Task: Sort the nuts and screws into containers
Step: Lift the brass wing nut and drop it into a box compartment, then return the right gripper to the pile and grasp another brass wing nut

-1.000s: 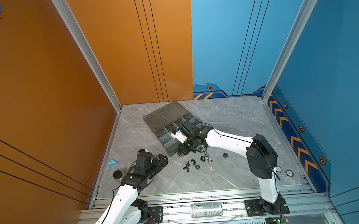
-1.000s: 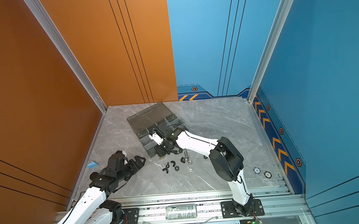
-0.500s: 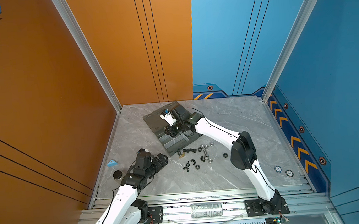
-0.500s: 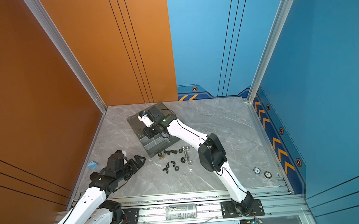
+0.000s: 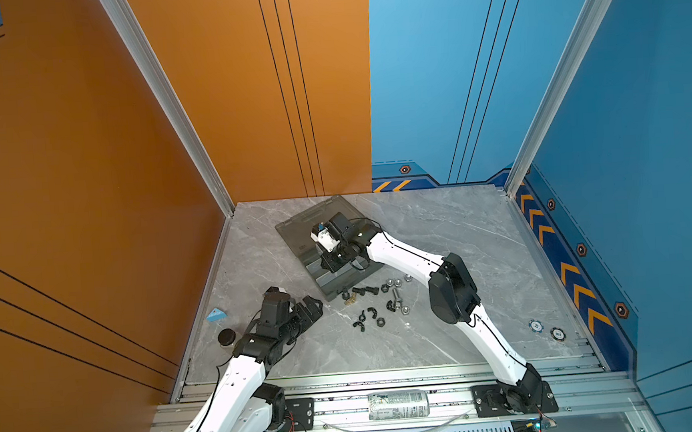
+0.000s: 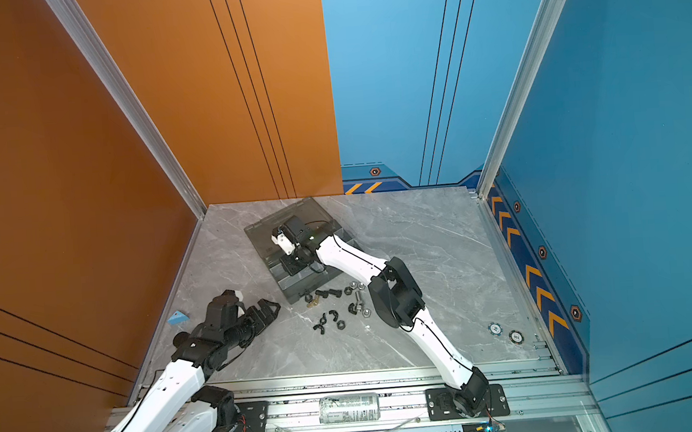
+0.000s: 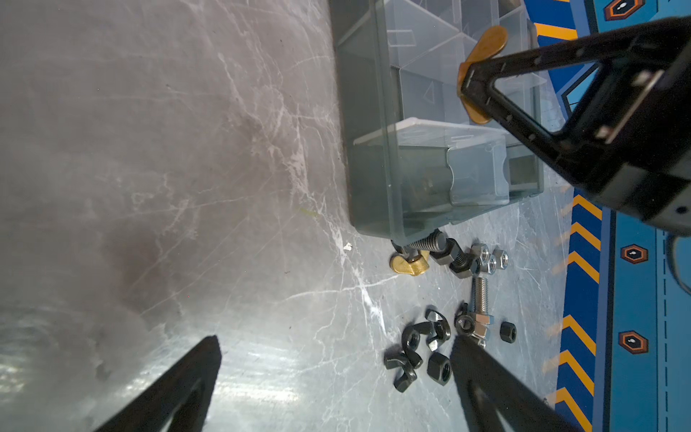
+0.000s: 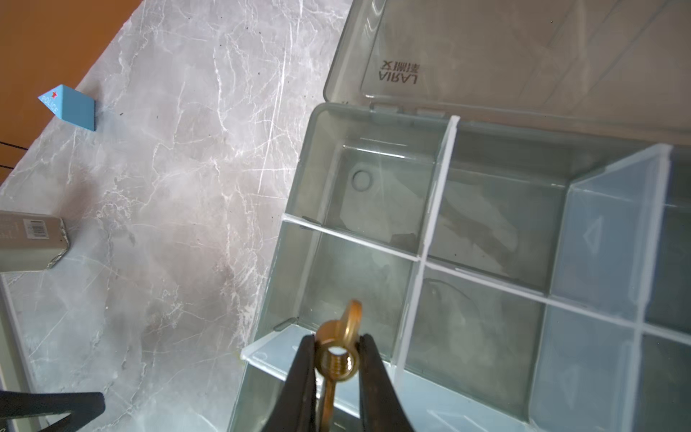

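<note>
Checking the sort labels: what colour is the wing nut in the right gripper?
Brass-gold wing nut, clearest in the right wrist view, pinched in the right gripper.

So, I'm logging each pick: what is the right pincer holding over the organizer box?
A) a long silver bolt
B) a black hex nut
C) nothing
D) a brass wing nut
D: in the right wrist view the right pincer is closed on a brass wing nut above a compartment of the organizer box.
</note>
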You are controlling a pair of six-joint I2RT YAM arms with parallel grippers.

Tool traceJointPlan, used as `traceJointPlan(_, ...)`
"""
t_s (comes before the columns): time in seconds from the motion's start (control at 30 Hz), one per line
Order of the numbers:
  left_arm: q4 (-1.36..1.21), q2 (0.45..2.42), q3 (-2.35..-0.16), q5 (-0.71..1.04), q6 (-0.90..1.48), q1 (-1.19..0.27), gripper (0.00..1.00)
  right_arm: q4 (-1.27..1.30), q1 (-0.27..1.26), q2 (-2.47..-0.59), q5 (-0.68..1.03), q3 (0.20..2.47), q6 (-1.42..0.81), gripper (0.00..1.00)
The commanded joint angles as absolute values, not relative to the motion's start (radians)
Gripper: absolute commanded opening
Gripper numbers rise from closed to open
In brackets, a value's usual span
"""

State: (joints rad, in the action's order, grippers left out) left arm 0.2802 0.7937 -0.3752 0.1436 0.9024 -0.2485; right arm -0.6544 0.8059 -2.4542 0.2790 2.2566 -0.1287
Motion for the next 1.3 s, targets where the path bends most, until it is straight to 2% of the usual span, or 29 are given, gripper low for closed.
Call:
traceJointPlan(0.0, 0.27, 0.793, -0.355, 0.163, 0.881, -0.238, 0.98, -0.675, 0.811, -2.469, 0.247, 2.288, -0.134, 0.05)
traceJointPlan(0.23, 0.269, 0.791, -0.354, 0.165, 0.88, -0.236, 0.98, -0.678, 0.813, -2.463, 0.228, 2.289, -0.131, 0.29)
traceJointPlan(0.37, 0.267, 0.793, -0.354, 0.168, 0.882, -0.236, 0.98, -0.681, 0.811, -2.451, 0.228, 2.289, -0.123, 0.37)
traceJointPlan(0.67, 0.268, 0.8, -0.355, 0.167, 0.883, -0.237, 0.98, -0.694, 0.808, -2.313, 0.241, 2.183, -0.098, 0.42)
traceJointPlan(1.0, 0.249, 0.828, -0.352, 0.156, 0.888, -0.253, 0.98, -0.643, 0.835, -2.014, 0.24, 1.789, -0.112, 0.45)
traceJointPlan(1.27, 0.217, 0.872, -0.355, 0.153, 0.893, -0.273, 0.98, -0.546, 0.865, -1.944, 0.233, 1.522, -0.202, 0.47)
